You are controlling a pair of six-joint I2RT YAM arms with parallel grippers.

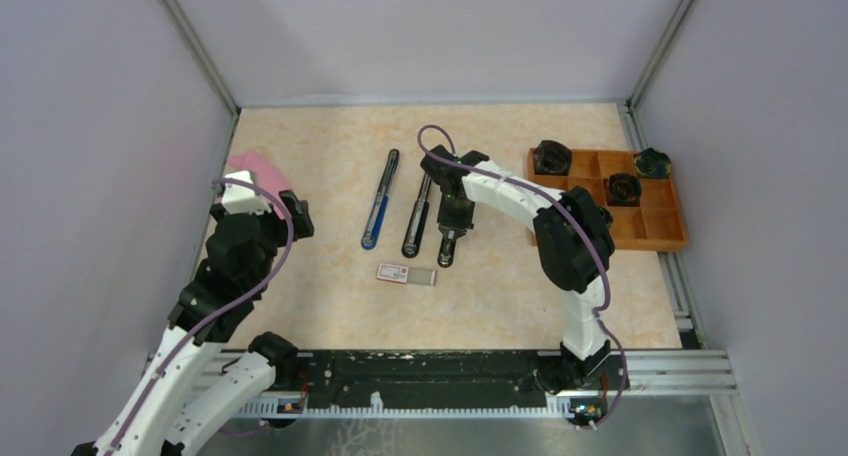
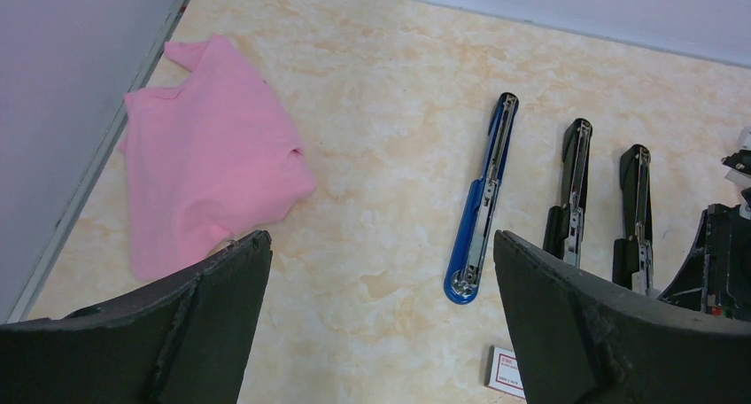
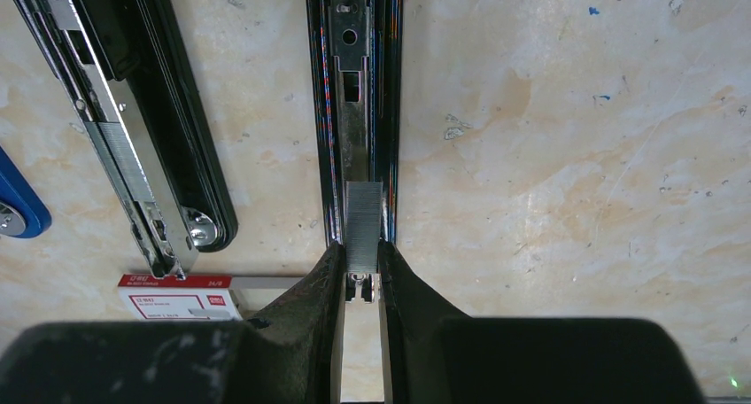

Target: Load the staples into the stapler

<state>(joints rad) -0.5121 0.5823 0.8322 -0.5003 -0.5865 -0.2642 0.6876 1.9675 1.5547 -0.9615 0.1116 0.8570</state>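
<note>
Three staplers lie opened flat side by side: a blue stapler (image 1: 380, 198) (image 2: 483, 209), a black stapler (image 1: 417, 216) (image 3: 133, 129), and a second black stapler (image 3: 354, 112) under my right arm. My right gripper (image 3: 361, 253) (image 1: 447, 244) is shut on a grey strip of staples (image 3: 363, 222), held in line with the near end of that stapler's metal channel. I cannot tell whether the strip rests in the channel. The white and red staples box (image 1: 407, 274) (image 3: 177, 298) lies just in front of the staplers. My left gripper (image 2: 381, 280) hovers open and empty at the left.
A pink cloth (image 1: 255, 166) (image 2: 208, 156) lies by the left wall. An orange divided tray (image 1: 660, 226) holding black round objects stands at the right. Walls close the table on three sides.
</note>
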